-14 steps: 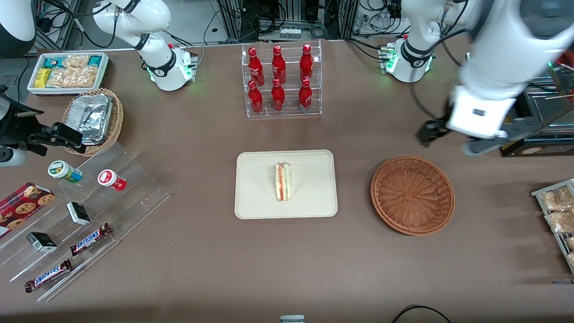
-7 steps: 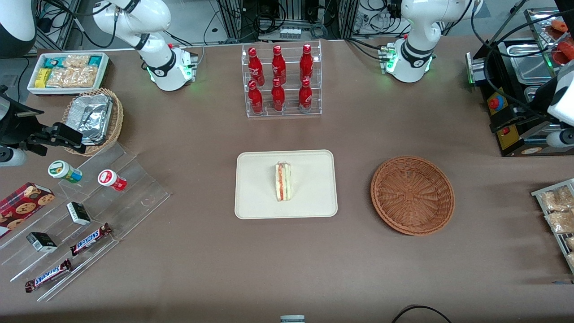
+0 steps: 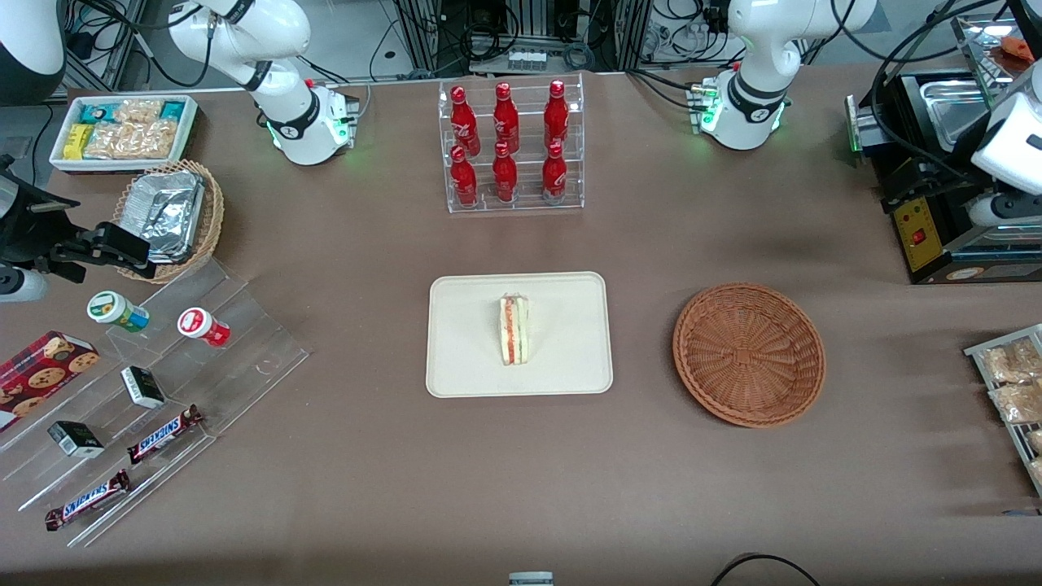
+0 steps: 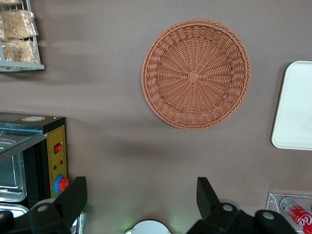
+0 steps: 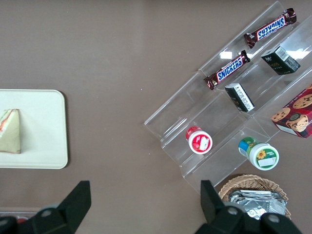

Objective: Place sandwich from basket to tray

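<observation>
The left arm reaches up from its base and out toward the working arm's end of the worktop. Its tool hangs high, fingers spread wide, holding nothing.

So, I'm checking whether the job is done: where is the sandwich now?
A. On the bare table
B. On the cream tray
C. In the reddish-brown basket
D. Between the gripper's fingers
B: the sandwich lies on the tray, the basket holds nothing, and the gripper hangs open above the table.
</observation>
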Motion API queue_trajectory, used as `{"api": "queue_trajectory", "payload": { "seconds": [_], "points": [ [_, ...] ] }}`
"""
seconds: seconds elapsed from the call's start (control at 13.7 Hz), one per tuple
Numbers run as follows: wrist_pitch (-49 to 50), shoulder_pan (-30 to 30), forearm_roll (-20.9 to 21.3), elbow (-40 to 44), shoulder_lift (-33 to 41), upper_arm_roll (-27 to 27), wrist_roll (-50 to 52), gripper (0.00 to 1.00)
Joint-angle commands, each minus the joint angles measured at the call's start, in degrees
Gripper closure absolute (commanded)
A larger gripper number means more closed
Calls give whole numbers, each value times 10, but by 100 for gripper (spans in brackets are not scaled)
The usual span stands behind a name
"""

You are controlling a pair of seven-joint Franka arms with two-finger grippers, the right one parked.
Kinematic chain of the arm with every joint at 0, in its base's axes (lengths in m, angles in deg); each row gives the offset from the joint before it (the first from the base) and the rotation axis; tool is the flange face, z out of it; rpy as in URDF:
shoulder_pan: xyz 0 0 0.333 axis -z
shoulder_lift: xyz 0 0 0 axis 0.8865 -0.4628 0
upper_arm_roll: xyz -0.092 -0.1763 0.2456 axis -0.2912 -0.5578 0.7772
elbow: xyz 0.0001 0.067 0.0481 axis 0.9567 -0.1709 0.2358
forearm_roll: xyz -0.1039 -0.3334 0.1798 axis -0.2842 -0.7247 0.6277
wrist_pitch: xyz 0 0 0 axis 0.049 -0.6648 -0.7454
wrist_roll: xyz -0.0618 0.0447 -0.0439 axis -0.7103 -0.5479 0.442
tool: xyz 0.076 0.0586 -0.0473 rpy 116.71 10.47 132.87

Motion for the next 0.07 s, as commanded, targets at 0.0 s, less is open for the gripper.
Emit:
{"api": "queue_trajectory", "payload": {
  "seconds": [0.0],
  "points": [
    [1,-10,-10,30,-17,-8,-11,1]
  ]
}}
